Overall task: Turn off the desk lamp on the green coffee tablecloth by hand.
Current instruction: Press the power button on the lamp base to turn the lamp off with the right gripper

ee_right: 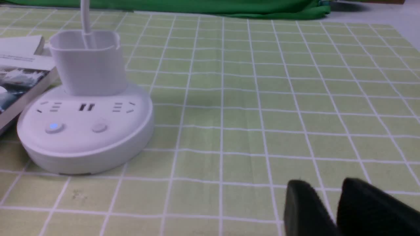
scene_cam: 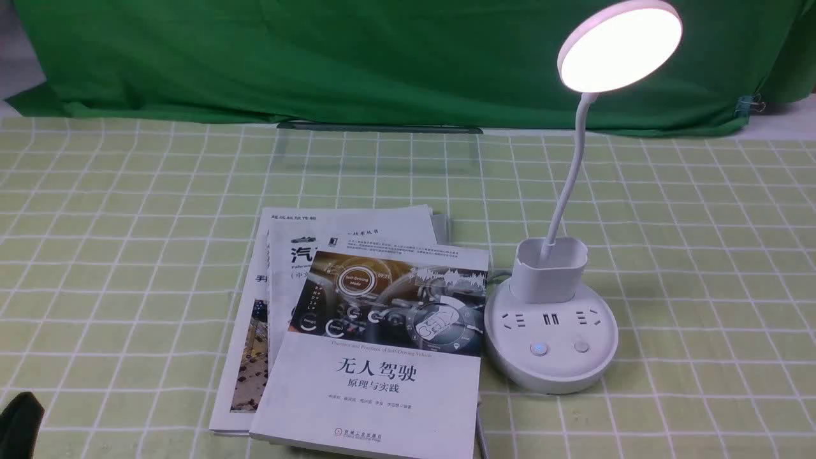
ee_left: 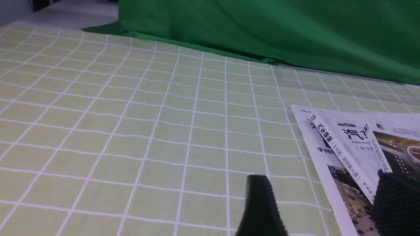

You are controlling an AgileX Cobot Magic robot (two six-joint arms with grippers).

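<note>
The white desk lamp [scene_cam: 551, 347] stands on the green coffee tablecloth [scene_cam: 701, 268], right of centre. Its disc head [scene_cam: 619, 46] is lit. The left of the two buttons on its base [scene_cam: 539, 348] glows blue; the right button [scene_cam: 581, 346] is dark. In the right wrist view the lamp base [ee_right: 85, 131] lies well away from my right gripper [ee_right: 325, 190], whose jaws are partly open and empty above the cloth. My left gripper [ee_left: 328, 196] is open and empty, one finger over the cloth, the other over the books [ee_left: 354, 147]. A black part of my left hand [scene_cam: 19, 424] shows in the front view.
A stack of three overlapping books [scene_cam: 370, 331] lies just left of the lamp base, touching or almost touching it. A dark green backdrop cloth [scene_cam: 319, 57] hangs along the far edge. A grey cable [scene_cam: 481, 437] runs out by the books' near right corner.
</note>
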